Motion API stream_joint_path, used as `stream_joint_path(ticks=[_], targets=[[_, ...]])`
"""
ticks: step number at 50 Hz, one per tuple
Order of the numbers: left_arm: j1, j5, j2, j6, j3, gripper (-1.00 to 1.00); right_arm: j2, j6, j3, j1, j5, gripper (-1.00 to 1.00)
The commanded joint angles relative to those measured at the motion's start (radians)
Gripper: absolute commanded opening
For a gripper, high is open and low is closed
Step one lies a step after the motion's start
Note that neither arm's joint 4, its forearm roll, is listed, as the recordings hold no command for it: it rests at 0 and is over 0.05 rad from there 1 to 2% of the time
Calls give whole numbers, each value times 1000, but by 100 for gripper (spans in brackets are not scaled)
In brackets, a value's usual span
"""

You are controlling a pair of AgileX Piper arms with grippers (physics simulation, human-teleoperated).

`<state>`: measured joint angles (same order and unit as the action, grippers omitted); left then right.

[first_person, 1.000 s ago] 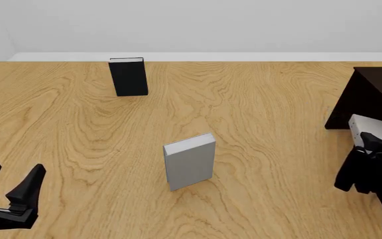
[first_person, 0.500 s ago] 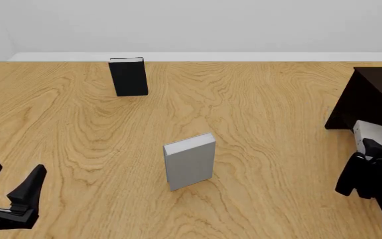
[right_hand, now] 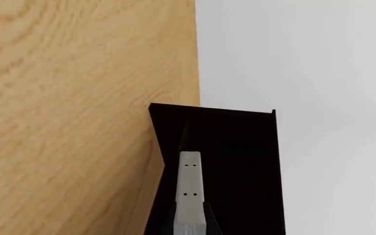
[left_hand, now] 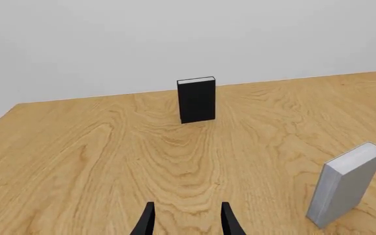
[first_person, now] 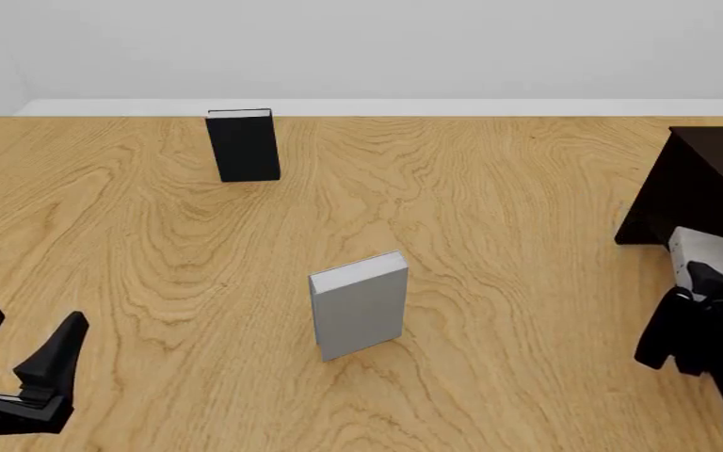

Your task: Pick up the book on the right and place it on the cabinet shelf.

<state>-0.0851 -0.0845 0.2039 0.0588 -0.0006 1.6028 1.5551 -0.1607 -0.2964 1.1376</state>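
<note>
While the left gripper (first_person: 16, 344) hangs released at the near left, a black book (first_person: 244, 144) stands far back and a grey book (first_person: 359, 305) mid-table; the right gripper (first_person: 700, 315) clasps the book (first_person: 706, 252) beside the cabinet (first_person: 703, 186)

There are 3 books: 1 black book (first_person: 244, 144) standing far back on the worktop (first_person: 500, 235), 1 grey book (first_person: 359, 306) standing in the middle, and 1 paler grey book (first_person: 711, 252) at the right. There is 1 dark cabinet (first_person: 707, 188). There are 2 pincers: the left pincer (first_person: 20, 339) and the right pincer (first_person: 700, 330).
</note>
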Motion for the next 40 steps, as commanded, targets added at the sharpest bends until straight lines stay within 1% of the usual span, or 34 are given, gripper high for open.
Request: stream_joint_path(ticks=[1, 2, 3, 6, 7, 10, 12, 13, 18, 25, 29, 40], targets=[[0, 1, 0, 1, 0, 100, -16, -47, -25, -43, -85, -100], [0, 0, 0, -1, 0, 100, -19, -49, -25, -43, -86, -100], [0, -1, 1, 0, 0, 100, -16, -47, -24, -43, -84, 100], [0, -2, 2, 1, 0, 100, -23, -58, -27, -41, -99, 100], [0, -3, 4, 1, 0, 100, -17, -51, -24, -43, -90, 100], [-1, -4, 5, 1, 0, 100, -18, -52, -25, -41, -95, 100], [-1, -8, 9, 3, 0, 100, -25, -64, -29, -38, -111, 100], [-1, -10, 11, 4, 0, 100, -20, -59, -26, -38, -103, 100], [-2, -15, 16, 1, 0, 100, -40, -80, -33, -31, -143, 100], [-3, -15, 14, -2, 0, 100, -48, -79, -42, -16, -162, 100], [-6, -16, 16, -1, 0, 100, -61, -95, -54, -2, -190, 100], [-1, -8, 9, 0, 0, 100, -48, -98, -56, 15, -185, 100]])
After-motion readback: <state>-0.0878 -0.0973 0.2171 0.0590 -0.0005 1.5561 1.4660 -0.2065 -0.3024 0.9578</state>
